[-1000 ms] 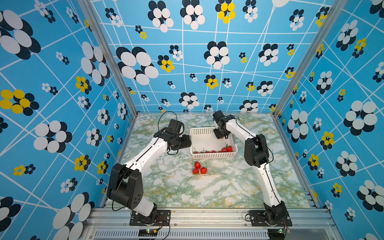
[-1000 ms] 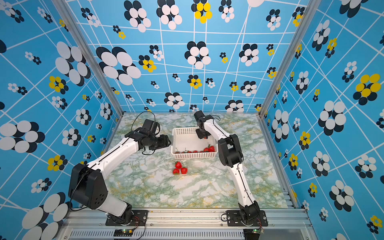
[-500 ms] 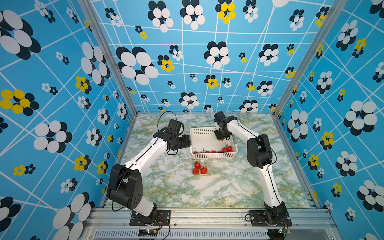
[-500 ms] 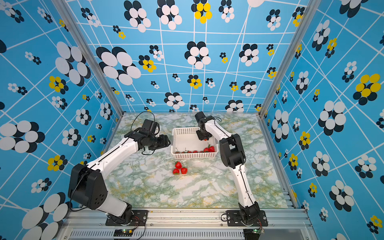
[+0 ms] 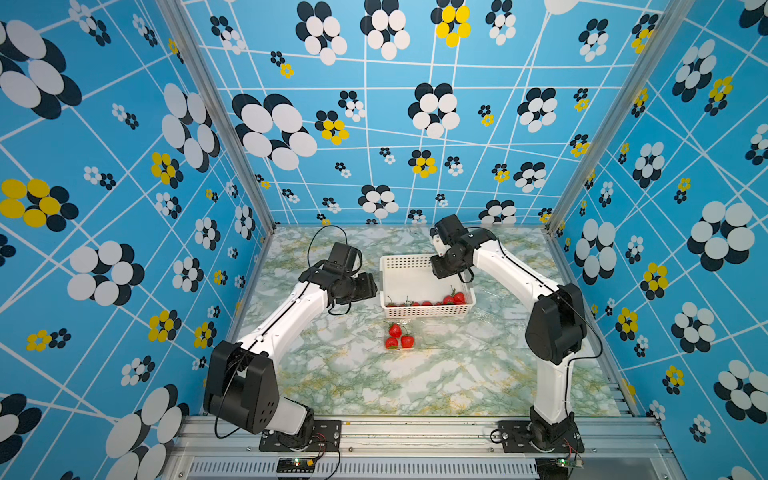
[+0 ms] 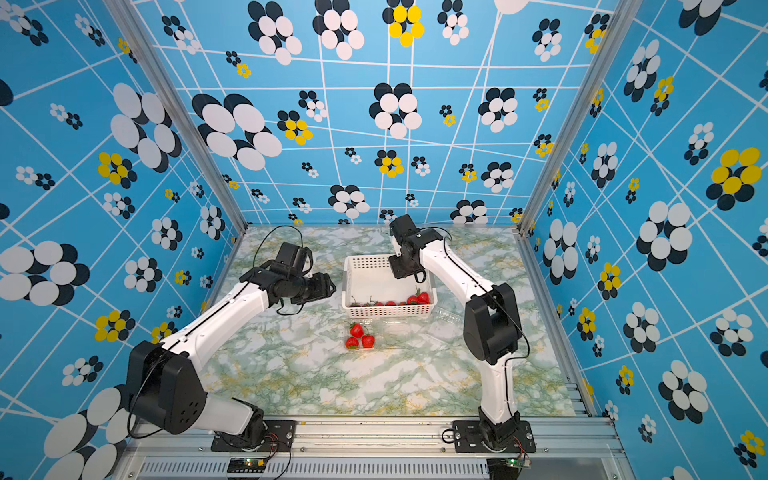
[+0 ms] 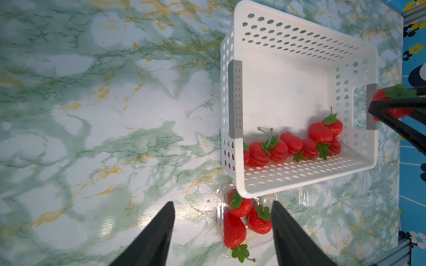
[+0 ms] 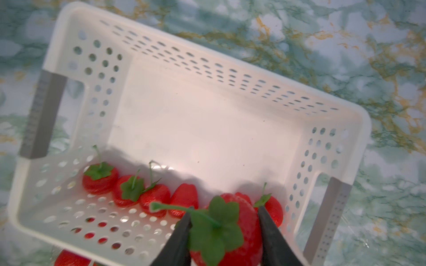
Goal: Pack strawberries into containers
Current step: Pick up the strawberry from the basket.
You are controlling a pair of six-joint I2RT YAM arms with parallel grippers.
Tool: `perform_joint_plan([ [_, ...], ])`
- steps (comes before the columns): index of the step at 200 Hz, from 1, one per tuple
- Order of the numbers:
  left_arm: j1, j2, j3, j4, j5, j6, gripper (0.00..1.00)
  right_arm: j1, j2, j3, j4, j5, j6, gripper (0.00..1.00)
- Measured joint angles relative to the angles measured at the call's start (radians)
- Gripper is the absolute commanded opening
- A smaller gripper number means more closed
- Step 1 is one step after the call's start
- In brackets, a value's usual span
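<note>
Right jaws shifted, gripping strawberry [image 8: 232,232]; left jaws open; marble tabletop [image 5: 415,382], floral walls [image 5: 374,124].

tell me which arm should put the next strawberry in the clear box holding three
Right. The right gripper grips a strawberry above the basket, so it likely only needs to carry it to the clear box. The left gripper is open and empty.

Robot lab test booth, not a lived-in room: walls [image 5: 374,124] of printed blue flower pattern held by metal posts [image 5: 218,124], fake-marble tabletop [image 5: 415,382], left arm [image 5: 286,320] & right arm [image 5: 511,270] of a white/black robot bolted to a metal rail [image 5: 415,432] at the front, small circuit board [image 5: 297,462] w/ green light below it
</note>
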Motion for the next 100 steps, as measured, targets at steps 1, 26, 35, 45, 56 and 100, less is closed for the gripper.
perform_joint_plan([
  [1,0.0,-0.002,-0.001,0.0,0.0,0.0,0.68,0.005,-0.005,-0.006,-0.001,-0.003,0.0,0.28],
  [26,0.003,-0.047,-0.048,0.004,-0.003,-0.011,0.68,0.098,-0.081,-0.099,0.0,-0.028,0.024,0.29],
  [35,0.003,-0.061,-0.072,0.005,-0.002,-0.016,0.68,0.13,-0.098,-0.13,0.001,-0.032,0.031,0.29],
  [45,0.003,-0.072,-0.1,0.007,0.002,-0.025,0.68,0.164,-0.112,-0.168,0.004,-0.036,0.04,0.29],
  [56,0.003,-0.083,-0.133,0.011,0.007,-0.034,0.68,0.195,-0.119,-0.206,0.005,-0.04,0.049,0.29],
  [100,-0.001,-0.122,-0.235,0.025,0.016,-0.058,0.68,0.262,-0.119,-0.291,0.022,-0.042,0.078,0.28],
])
